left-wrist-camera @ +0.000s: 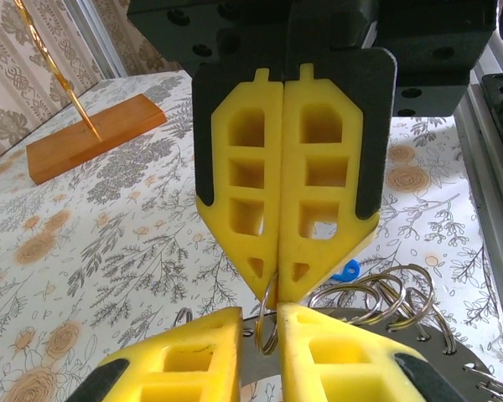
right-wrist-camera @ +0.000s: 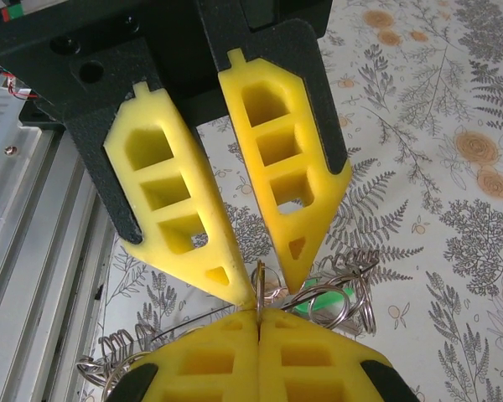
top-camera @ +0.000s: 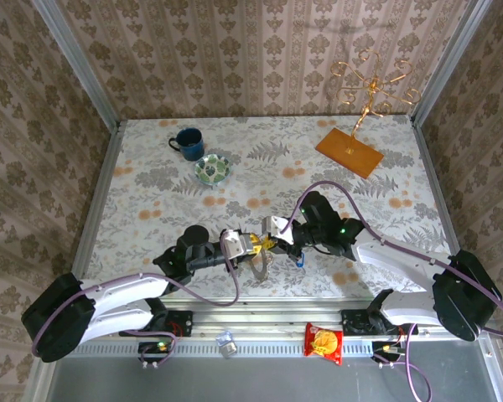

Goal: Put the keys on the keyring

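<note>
Both grippers meet tip to tip at the near middle of the table. My right gripper (right-wrist-camera: 258, 314) is shut on a small silvery split ring (right-wrist-camera: 258, 285) that stands on edge. My left gripper (left-wrist-camera: 260, 311) is open by a narrow gap, and the same ring (left-wrist-camera: 267, 331) stands in that gap. Behind it lies the flat grey keyring (left-wrist-camera: 453, 356) with several split rings (left-wrist-camera: 377, 293) on it. A blue key tag (left-wrist-camera: 345, 270) lies under the right gripper's body. A green key tag (right-wrist-camera: 324, 296) lies under the rings. From above, the keyring (top-camera: 264, 264) hangs below both grippers.
A blue mug (top-camera: 188, 143) and a green-patterned bowl (top-camera: 211, 169) stand at the far left. A gold wire stand on a wooden base (top-camera: 349, 151) is at the far right. A red snack packet (top-camera: 324, 342) lies on the near rail. Patterned walls close three sides.
</note>
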`<state>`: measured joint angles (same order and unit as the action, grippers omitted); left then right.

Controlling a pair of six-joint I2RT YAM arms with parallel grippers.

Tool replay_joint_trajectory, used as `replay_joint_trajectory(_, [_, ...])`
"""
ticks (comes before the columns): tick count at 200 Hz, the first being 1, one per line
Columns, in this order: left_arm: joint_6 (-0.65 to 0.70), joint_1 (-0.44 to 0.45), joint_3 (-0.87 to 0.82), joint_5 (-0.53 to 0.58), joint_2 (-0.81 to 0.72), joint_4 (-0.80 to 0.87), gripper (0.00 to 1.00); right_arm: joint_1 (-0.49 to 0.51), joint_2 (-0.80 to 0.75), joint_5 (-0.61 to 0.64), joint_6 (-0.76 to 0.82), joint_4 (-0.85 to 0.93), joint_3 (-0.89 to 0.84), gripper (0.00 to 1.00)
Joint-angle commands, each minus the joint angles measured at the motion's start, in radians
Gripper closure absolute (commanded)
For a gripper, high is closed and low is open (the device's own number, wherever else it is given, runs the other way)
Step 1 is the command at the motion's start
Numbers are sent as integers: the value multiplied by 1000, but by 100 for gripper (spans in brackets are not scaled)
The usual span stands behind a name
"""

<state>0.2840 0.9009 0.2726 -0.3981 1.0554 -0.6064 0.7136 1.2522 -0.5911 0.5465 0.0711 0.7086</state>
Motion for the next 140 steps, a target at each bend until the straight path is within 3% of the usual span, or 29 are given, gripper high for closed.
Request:
replay_joint_trajectory(1, [-2,-5,19,-26,20,25,83,20,-3,-46,7,-26,57,100])
replay_joint_trajectory(86, [14,-4,28,-22,30,9,87,39,6,-43,9,-14,65,100])
replay_joint_trajectory(140, [20,-4,20,-21,-6,9,100,38,0,-29,19,24,65,100])
